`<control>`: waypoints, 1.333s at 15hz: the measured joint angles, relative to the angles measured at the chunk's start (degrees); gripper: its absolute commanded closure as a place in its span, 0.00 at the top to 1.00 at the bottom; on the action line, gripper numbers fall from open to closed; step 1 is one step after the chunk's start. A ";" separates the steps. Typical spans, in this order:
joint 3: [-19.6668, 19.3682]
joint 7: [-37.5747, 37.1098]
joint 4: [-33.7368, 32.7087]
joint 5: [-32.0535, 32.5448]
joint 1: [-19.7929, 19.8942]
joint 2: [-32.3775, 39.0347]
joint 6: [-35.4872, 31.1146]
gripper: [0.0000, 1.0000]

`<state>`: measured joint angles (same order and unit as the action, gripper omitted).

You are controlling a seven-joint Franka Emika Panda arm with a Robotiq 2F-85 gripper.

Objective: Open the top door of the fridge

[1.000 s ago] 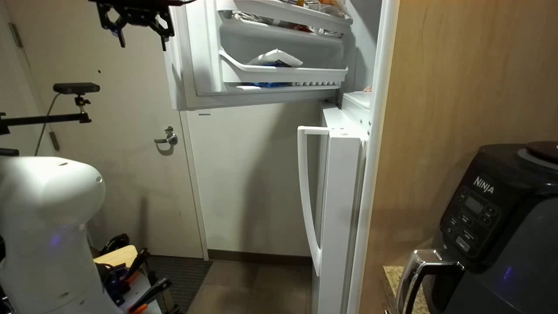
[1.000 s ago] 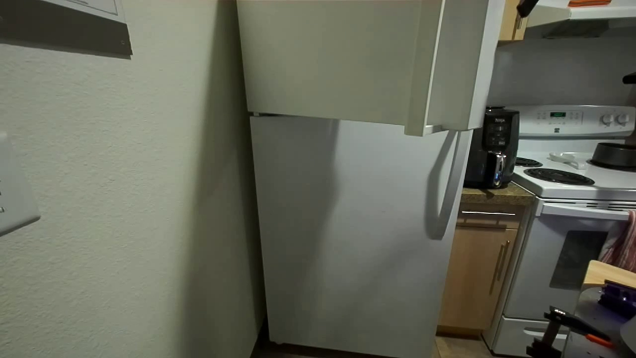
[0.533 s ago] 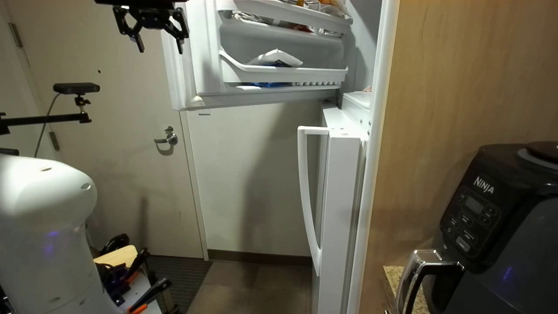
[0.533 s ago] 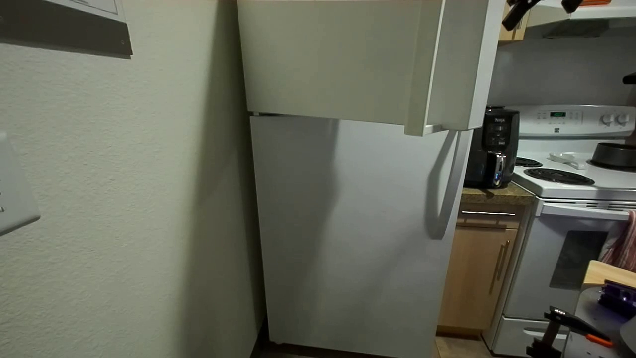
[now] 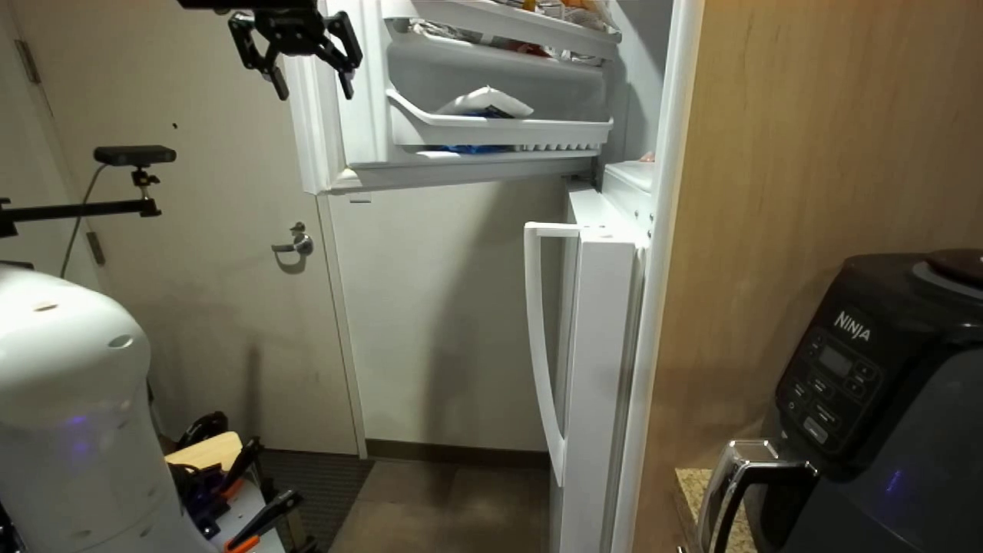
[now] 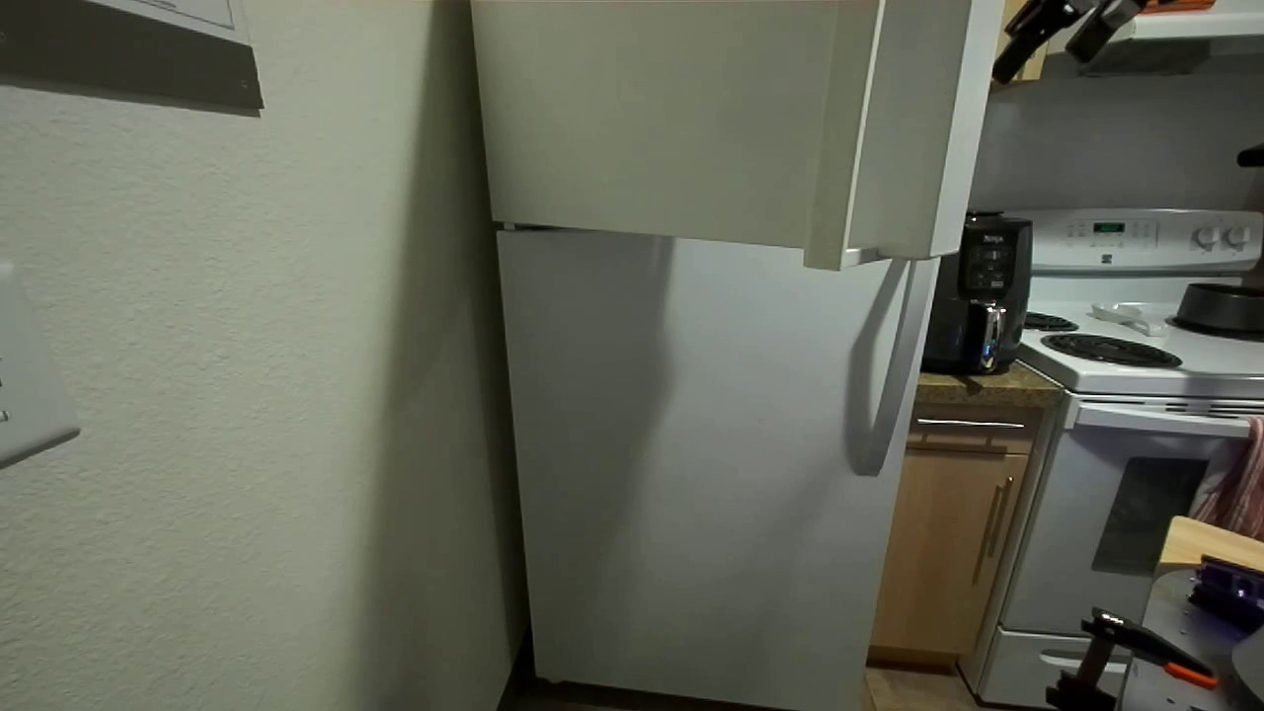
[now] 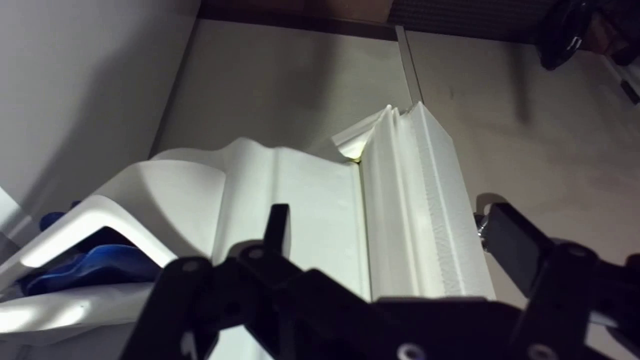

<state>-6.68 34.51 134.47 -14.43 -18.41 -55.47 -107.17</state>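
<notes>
We find the top door [image 5: 476, 73] on the upper part of the fridge [image 6: 711, 444], above the longer lower door [image 5: 603, 346], swung well open. Its inner side is white and smooth, with two shelf bins [image 5: 530, 29] in view; the lower bin [image 5: 503, 132] holds white and blue packaging [image 5: 491, 102]. Its outer face [image 6: 652, 118], visible in an exterior view, is flat and pale. In the wrist view, its ridged white edge [image 7: 400, 215] appears between the fingers of the pincer [image 5: 316, 96], which stands wide. We cannot tell whether the pincer touches the door.
</notes>
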 measured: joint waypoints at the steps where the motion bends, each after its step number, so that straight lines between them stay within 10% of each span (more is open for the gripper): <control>1: 0.28 -0.35 0.03 0.60 1.05 0.00 0.00 1.00; 9: 3.62 -5.10 0.45 8.20 6.30 1.30 -4.33 1.00; 20: 10.49 -10.51 3.57 9.22 3.91 4.55 -17.21 1.00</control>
<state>3.81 24.01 138.04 -5.21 -14.50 -50.92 -124.38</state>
